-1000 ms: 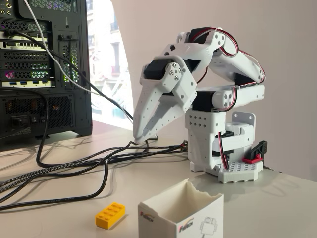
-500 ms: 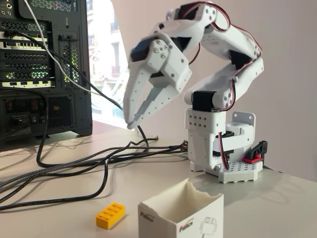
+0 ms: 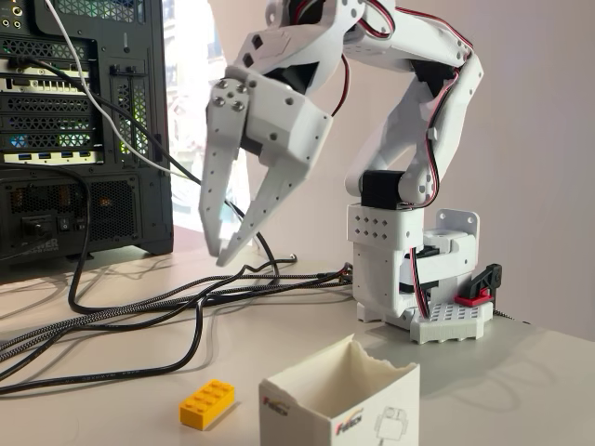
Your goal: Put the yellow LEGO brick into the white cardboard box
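Raised tool [image 3: 219, 249] lifted higher, fingers closed, yellow LEGO brick [image 3: 206, 403] on table beside white cardboard box [image 3: 340, 405]

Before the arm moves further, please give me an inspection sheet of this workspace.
Surface: pale table, bare at right.
Job's things: yellow LEGO brick flat on the table, left of the white cardboard box; apart, box open on top.
Clutter: red-and-black clamp on the studded base plate.
Grippers: gripper closed, raised above the table, holding nothing.
Cables: black cables across the table's left.
Surroundings: computer tower, window, plain wall.
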You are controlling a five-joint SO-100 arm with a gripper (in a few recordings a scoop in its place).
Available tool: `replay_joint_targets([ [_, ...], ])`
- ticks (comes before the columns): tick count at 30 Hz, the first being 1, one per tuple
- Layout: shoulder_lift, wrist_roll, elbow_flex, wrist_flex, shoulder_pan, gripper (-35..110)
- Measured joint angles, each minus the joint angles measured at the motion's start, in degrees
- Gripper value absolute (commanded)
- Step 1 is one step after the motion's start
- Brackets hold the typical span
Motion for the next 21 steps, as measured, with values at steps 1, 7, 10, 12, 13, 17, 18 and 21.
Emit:
replay_joint_targets([
  [1, -0.62, 1.67, 0.18, -0.09, 0.0, -3],
  [7, -6.77, 12.04, 0.79, -1.49, -0.62, 2],
  [10, -9.4, 15.56, 1.41, -2.37, -1.76, 4],
  [12, -11.34, 17.75, 1.58, -3.16, -1.67, 6],
  [13, -12.57, 18.81, 1.58, -3.34, -1.85, 8],
  [17, -16.44, 21.62, 1.58, -3.87, -1.93, 16],
  [18, -17.4, 22.24, 1.58, -4.31, -1.85, 18],
  [21, -19.6, 23.2, 1.49, -4.83, -1.85, 21],
])
